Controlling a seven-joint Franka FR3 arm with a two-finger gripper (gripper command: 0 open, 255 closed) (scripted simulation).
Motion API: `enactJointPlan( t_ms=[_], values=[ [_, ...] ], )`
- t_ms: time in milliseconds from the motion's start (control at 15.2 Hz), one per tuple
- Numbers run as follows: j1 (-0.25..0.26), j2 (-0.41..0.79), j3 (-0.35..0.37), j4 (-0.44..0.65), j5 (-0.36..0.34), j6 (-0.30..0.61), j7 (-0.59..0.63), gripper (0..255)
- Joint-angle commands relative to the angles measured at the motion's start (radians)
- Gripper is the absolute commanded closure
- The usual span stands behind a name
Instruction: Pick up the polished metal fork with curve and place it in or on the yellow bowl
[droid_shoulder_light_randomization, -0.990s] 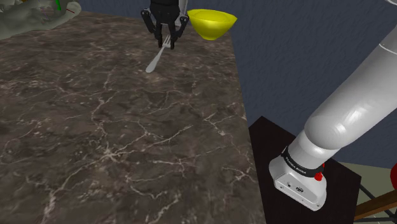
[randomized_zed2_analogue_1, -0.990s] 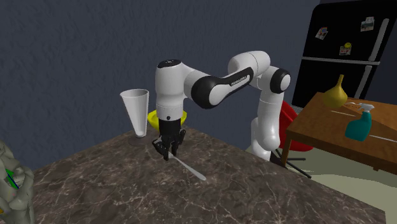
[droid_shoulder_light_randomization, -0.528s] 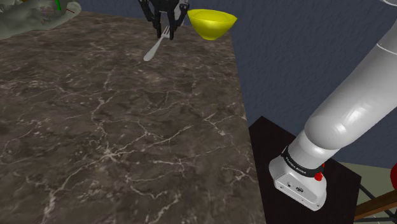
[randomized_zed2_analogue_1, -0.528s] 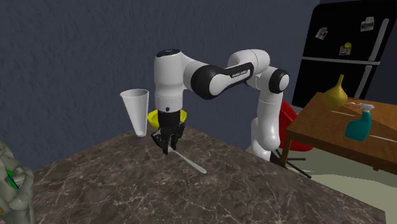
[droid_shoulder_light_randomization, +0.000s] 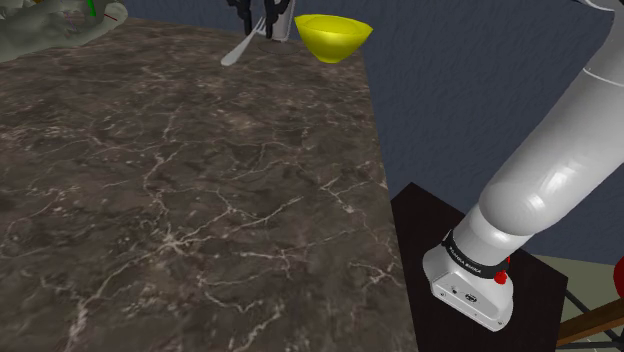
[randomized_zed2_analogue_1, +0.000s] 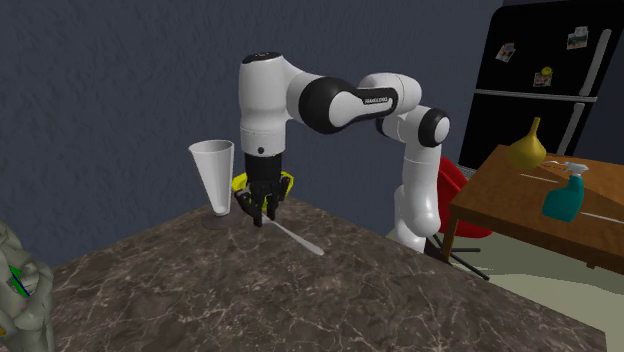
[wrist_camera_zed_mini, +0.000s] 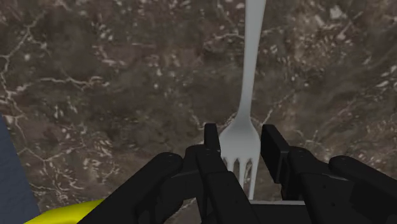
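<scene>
My gripper (randomized_zed2_analogue_1: 262, 207) is shut on the tine end of a pale metal fork (randomized_zed2_analogue_1: 296, 239), held in the air above the dark marble table (randomized_zed2_analogue_1: 300, 300). The fork's handle slants down and away from the fingers. In the wrist view the fork (wrist_camera_zed_mini: 248, 95) sits clasped between the two black fingertips (wrist_camera_zed_mini: 211, 135) of the gripper (wrist_camera_zed_mini: 240, 137). In the shoulder view the fork (droid_shoulder_light_randomization: 238, 49) hangs just to the left of the yellow bowl (droid_shoulder_light_randomization: 333, 37), under the gripper (droid_shoulder_light_randomization: 265, 15). The bowl (randomized_zed2_analogue_1: 287, 181) stands at the table's far corner, partly hidden behind the hand, and its rim (wrist_camera_zed_mini: 89, 213) shows beside the fingers.
A tall white cone-shaped glass (randomized_zed2_analogue_1: 213, 177) stands near the bowl. A grey lumpy object (droid_shoulder_light_randomization: 50, 25) sits at the table's other far corner. The table's edge (droid_shoulder_light_randomization: 385, 180) runs beside the black stand (droid_shoulder_light_randomization: 450, 250). A wooden side table (randomized_zed2_analogue_1: 540, 205) with a teal spray bottle stands farther off.
The gripper has risen with the fork, lifting it off the table, and has moved toward the far edge where the bowl stands.
</scene>
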Motion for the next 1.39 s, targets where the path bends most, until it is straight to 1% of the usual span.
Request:
enactJointPlan(
  t_ms=[0,594,792,990,1056,1320],
  values=[
    [0.003,0.01,0.003,0.04,-0.007,-0.032,0.003,255],
    [0.041,0.099,0.022,0.265,-0.066,-0.188,0.028,255],
    [0.066,0.141,0.03,0.36,-0.097,-0.249,0.039,255],
    [0.103,0.194,0.037,0.472,-0.137,-0.319,0.051,255],
    [0.111,0.204,0.037,0.493,-0.145,-0.332,0.053,255],
    [-0.013,0.107,-0.002,0.378,-0.069,-0.287,-0.066,255]
  ],
)
